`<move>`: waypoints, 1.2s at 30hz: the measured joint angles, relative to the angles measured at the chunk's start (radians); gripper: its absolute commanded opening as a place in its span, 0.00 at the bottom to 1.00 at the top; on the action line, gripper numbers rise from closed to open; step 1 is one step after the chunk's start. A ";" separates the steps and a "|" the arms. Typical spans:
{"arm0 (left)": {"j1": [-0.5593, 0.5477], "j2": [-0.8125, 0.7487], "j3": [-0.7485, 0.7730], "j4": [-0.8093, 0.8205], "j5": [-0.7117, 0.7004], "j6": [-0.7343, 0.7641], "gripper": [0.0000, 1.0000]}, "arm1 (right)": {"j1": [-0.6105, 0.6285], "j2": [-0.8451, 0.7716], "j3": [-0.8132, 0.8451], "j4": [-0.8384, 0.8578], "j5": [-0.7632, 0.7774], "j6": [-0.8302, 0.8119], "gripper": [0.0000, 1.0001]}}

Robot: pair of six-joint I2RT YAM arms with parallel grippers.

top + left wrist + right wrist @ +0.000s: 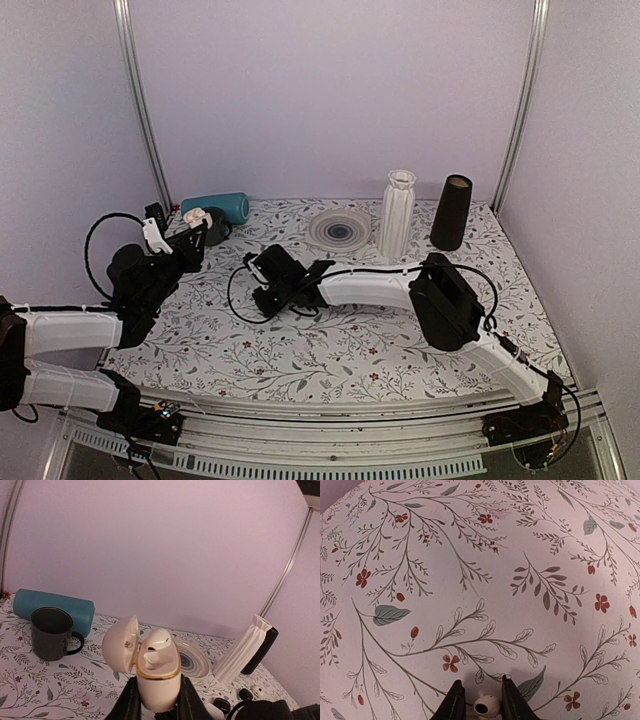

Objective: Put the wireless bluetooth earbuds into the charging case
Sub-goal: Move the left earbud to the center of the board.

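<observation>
A table (330, 350) with a flowery cloth sits inside plain pale purple walls (330, 100), and a dark mug (50, 632) stands near the back on the left. Just in front of the mug, up in the air, the left gripper (157, 702) pinches the white case (157, 672) tight by its lower part. It holds the case upright with the lid flipped open toward the mug. That way the holes face up, ready for something to go in. A white shape sits in the top of the case; it looks like one earbud (154, 650) already in its hole. The other earbud (486, 706) lies on the cloth, to the right of the mug and nearer the arms. The right gripper (483, 700) is down low over it, a finger on each side, so it can pick it up. The jaws are close around it, but I cannot tell if they pinch it yet — there seems to be a tiny gap on one side.
</observation>
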 measured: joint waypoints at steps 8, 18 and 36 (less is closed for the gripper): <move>0.000 0.000 0.000 0.001 0.016 -0.016 0.00 | -0.023 -0.139 -0.212 -0.009 -0.045 0.056 0.10; -0.002 0.040 0.006 0.006 0.085 -0.018 0.00 | -0.038 -0.401 -0.610 0.008 -0.055 0.137 0.12; -0.066 0.176 0.103 0.045 0.137 0.042 0.00 | -0.078 -0.503 -0.726 -0.055 -0.063 0.335 0.42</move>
